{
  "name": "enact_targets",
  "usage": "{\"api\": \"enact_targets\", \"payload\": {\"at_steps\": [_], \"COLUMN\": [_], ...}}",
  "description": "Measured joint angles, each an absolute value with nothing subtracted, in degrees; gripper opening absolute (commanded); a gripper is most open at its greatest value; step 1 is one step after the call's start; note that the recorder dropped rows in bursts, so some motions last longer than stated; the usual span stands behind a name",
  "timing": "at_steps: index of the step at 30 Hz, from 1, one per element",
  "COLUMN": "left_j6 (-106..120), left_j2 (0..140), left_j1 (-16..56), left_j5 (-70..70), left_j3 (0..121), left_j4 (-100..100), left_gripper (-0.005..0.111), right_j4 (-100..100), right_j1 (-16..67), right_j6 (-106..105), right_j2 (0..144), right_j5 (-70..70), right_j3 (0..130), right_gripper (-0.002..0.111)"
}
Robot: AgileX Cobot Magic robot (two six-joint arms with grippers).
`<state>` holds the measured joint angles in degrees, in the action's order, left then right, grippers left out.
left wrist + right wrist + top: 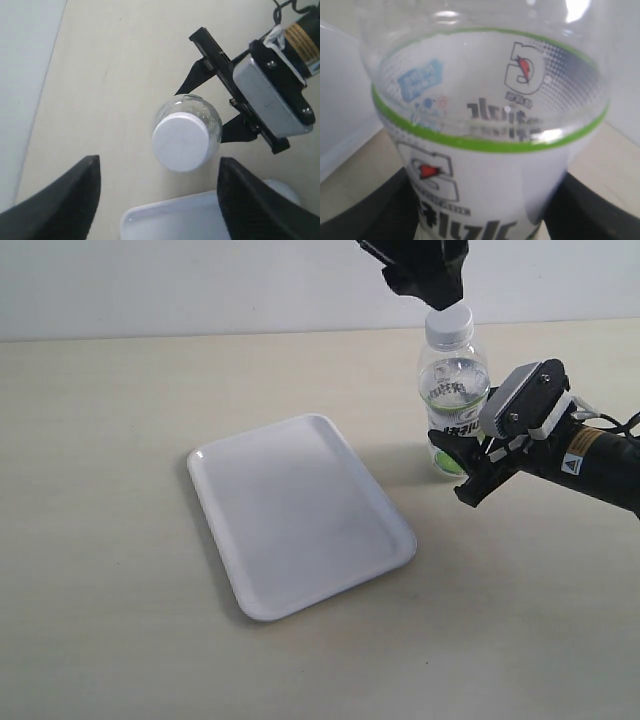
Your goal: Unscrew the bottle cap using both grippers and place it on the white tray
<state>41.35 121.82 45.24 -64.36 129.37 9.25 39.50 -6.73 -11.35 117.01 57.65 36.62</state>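
On a beige table (100, 640) by a white wall (200, 280), left jaws spread, right jaws pinch the bottle (452, 380).

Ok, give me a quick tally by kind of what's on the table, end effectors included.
bottle: 1
cap: 1
tray: 1
end effectors: 2, left end effector and right end effector
Total: 5
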Motion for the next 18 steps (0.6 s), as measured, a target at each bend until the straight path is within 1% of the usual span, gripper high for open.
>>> {"api": "enact_targets", "payload": {"at_steps": [3,4,5,7,18], "left_j6": [52.87,56.37,61.61,66.52,68.54], "left_j2": [121.82,121.93,122.30,123.27,125.48], "left_j1": [45.24,45.24,45.24,45.24,45.24], "left_j5": [-65.81,-66.63,-67.58,-67.46,-62.88], "left_j3": [129.37,129.37,129.37,129.37,129.37], "left_j4": [9.16,9.16,9.16,9.16,9.95], "left_gripper": [0.060,0.056,0.054,0.054,0.054], "right_j4": [39.50,39.50,39.50,39.50,39.39], "right_j1": [-6.73,-6.73,-6.73,-6.73,-6.73], "right_j6": [-11.24,-11.24,-11.24,-11.24,-11.24], "right_j2": [116.88,116.88,116.88,116.88,116.88], "right_j5": [57.43,57.43,57.43,57.43,57.43], "right_j3": [36.62,36.62,36.62,36.62,36.62], "right_gripper": [0.000,0.000,0.000,0.000,0.000]}}
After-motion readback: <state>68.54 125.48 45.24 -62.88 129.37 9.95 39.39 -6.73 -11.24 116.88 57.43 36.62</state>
